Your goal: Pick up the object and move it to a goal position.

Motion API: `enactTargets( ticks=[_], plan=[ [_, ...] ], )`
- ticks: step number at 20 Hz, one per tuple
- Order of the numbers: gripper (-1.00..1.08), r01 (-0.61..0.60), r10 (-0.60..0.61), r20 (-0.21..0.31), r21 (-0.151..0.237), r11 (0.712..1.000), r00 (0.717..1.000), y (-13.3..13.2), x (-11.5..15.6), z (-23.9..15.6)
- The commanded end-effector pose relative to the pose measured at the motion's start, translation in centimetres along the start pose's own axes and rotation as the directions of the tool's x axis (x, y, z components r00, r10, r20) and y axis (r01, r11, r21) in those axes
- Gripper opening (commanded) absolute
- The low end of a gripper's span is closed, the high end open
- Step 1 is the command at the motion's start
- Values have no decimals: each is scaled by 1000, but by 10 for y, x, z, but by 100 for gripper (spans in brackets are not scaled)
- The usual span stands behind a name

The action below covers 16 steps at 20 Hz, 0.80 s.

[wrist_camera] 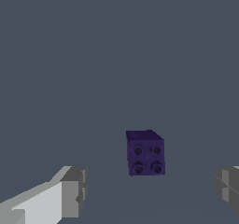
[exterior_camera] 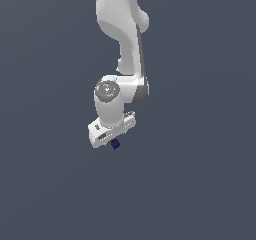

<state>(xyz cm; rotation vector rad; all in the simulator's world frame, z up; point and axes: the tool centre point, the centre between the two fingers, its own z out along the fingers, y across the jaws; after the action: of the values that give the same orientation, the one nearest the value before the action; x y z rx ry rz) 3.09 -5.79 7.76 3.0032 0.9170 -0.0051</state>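
White gripper spread open over a tiny dark purple block on a plain grey bench.

The white Franka arm (exterior_camera: 122,39) reaches down from the top of the exterior view, and its white two-finger gripper (exterior_camera: 111,139) hangs low over the flat, dark grey bench surface (exterior_camera: 200,184). No bench edge or corner shows in either view, so the spot cannot be tied to one. In the wrist view the two grey fingertips (wrist_camera: 73,190) stand wide apart, with nothing held between them. The small dark purple cube-like block (wrist_camera: 145,153), with four round studs on one face, sits in the gap between them, nearer one fingertip than the other and touching neither. In the exterior view the block peeps out just under the gripper's lower edge, slightly left of the exterior view's centre.
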Motion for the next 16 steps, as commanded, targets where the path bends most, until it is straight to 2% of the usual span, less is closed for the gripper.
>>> enactTargets(
  ticks=[1, 10, 16],
  plan=[
    [100, 21, -21, -2, 0, 1000, 1000, 2, 0, 3],
    [100, 31, -31, -3, 1, 1000, 1000, 4, -1, 8],
    [100, 34, -34, -3, 0, 999, 999, 4, -1, 33]
  ],
)
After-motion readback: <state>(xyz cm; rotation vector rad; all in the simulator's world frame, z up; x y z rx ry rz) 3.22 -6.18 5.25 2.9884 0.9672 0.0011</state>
